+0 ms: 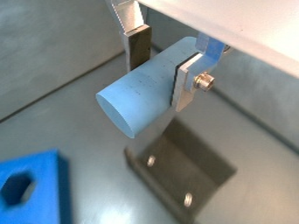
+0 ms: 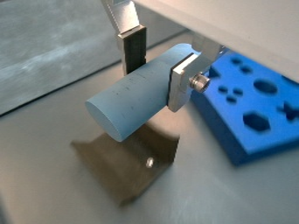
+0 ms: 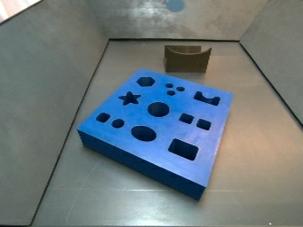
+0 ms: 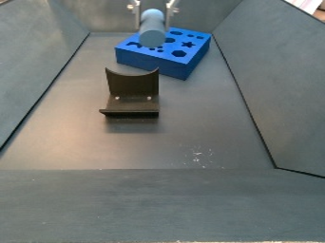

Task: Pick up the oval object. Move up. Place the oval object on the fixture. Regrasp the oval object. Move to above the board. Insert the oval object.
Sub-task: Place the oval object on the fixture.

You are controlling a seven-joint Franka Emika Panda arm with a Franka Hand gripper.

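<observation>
Two flat silver fingers of the gripper clamp the small smooth grey-blue oval object crosswise near one end, holding it lengthwise-level in the air above the olive-brown fixture with its U-notched top. That hold probably suits laying the peg into the notch for a regrasp. The large blue board of cut-out holes lies just beyond the fixture, on the grey floor.
</observation>
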